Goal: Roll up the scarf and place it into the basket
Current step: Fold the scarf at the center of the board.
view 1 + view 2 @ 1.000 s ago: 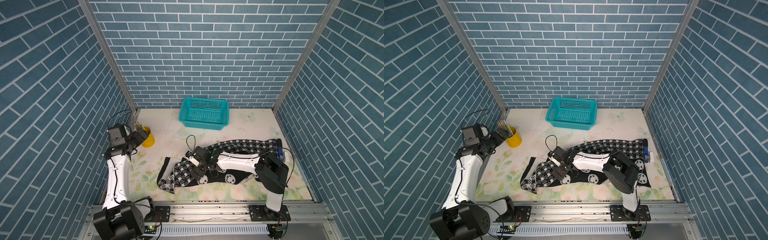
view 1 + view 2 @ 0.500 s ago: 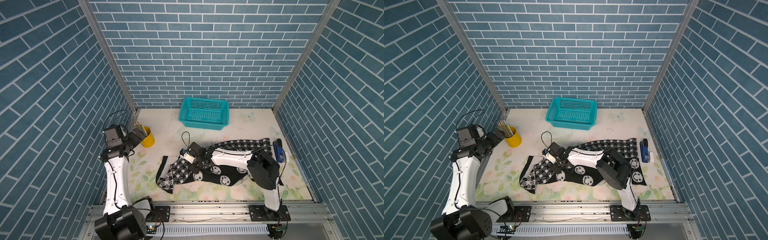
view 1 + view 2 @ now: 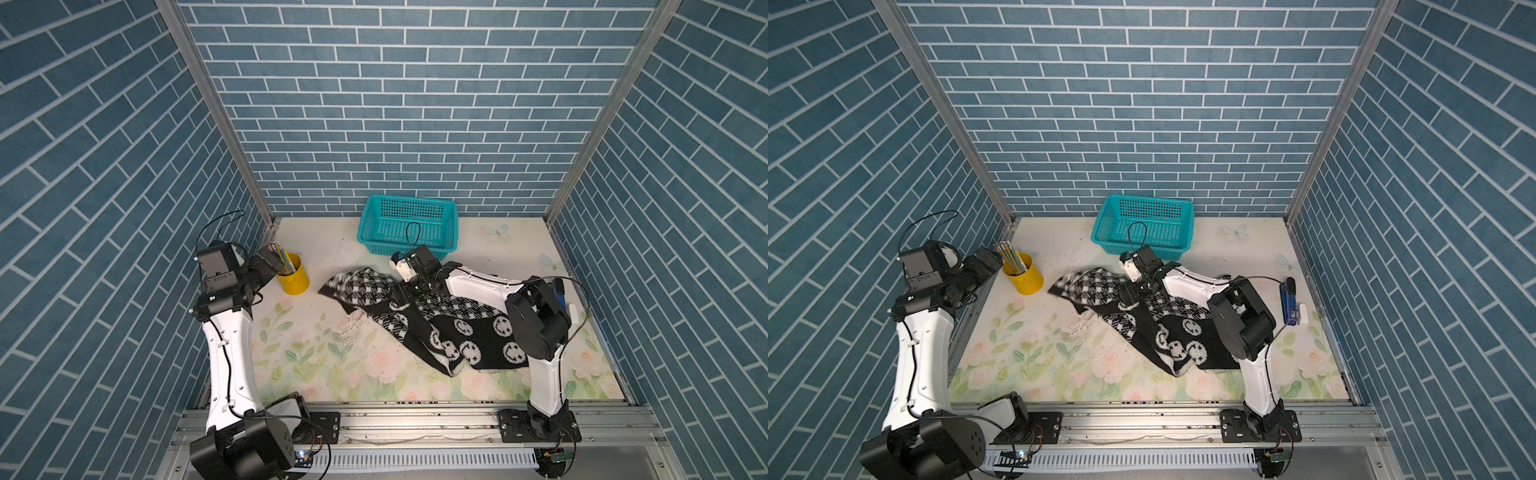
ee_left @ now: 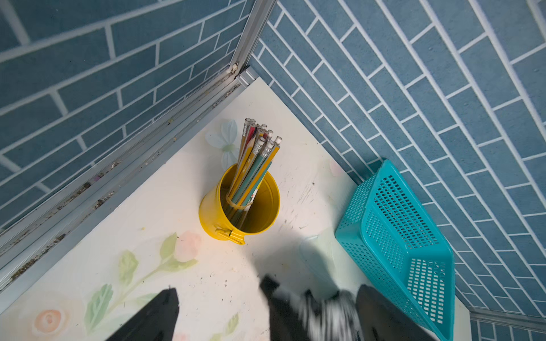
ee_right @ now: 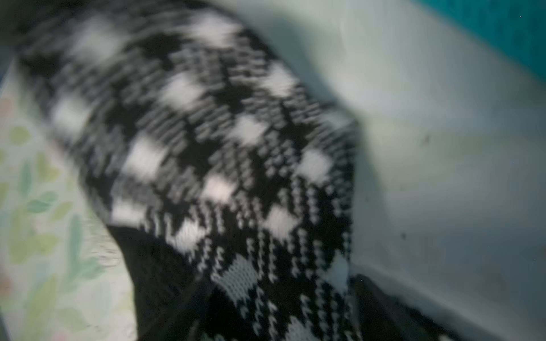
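Blue brick-pattern walls close in a pale floral table (image 3: 332, 365) on three sides, with a metal rail along its near edge.

The scarf (image 3: 457, 332) lies unrolled and rumpled across the middle of the table, outside the basket (image 3: 415, 212) and just in front of it. In both top views its houndstooth end points toward the table's left side and looks smeared at the tip. Its black stretch with white smiley faces (image 3: 1167, 332) runs back toward the right arm's base and passes under that arm. One fold crosses over another near the middle. The right wrist view is filled with blurred houndstooth knit (image 5: 221, 177).

The right gripper (image 3: 405, 293) is down on the scarf at its houndstooth part, close to the basket's front wall. Its fingertips are sunk in dark cloth in both top views (image 3: 1129, 297), and whether the pincer is apart or clamped I cannot tell.

The teal basket (image 3: 1150, 208) stands against the back wall.

The left gripper (image 3: 270, 259) hangs well away from the scarf, beside the yellow pencil cup (image 3: 294, 276). In the left wrist view its two dark fingers (image 4: 159, 316) stand wide apart and hold nothing. The cup (image 4: 236, 206) stands upright there with a banded bunch of pencils (image 4: 254, 159).

A blue-and-black object (image 3: 1289, 303) lies near the right wall.
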### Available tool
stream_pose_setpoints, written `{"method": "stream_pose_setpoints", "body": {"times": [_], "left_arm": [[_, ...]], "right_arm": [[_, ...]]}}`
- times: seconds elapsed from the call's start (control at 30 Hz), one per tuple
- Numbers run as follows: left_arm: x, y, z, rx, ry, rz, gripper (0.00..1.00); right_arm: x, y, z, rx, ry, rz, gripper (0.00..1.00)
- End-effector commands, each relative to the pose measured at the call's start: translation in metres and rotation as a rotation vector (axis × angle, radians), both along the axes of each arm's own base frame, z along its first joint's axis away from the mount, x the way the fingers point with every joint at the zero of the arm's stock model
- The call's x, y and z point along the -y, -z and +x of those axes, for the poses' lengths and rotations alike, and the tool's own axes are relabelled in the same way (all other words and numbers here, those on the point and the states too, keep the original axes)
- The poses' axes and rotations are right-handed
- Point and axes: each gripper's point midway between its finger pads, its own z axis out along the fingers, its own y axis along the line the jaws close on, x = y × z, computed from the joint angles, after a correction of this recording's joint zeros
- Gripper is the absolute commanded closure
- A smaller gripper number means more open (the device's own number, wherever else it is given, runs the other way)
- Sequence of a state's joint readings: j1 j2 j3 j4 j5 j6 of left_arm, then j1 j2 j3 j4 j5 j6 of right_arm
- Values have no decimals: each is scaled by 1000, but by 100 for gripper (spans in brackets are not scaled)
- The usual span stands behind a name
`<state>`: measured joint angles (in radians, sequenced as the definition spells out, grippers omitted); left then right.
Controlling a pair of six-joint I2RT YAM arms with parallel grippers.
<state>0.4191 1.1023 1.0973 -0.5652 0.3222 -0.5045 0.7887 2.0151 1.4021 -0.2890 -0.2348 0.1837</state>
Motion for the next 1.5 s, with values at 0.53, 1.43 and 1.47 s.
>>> {"method": "stream_pose_setpoints", "body": {"times": [0.53,1.43,1.47], "left_arm": [[144,96,16,-158,349,-146,0],[215,203,29,-395,364,-177,9],[218,205,32,-402,368,-177,17]], "right_arm": [[134,-62,6,163,326,-53,1],[324,0,34,109,791,-296,1],[328,2,34,104,804,-308,1]]}}
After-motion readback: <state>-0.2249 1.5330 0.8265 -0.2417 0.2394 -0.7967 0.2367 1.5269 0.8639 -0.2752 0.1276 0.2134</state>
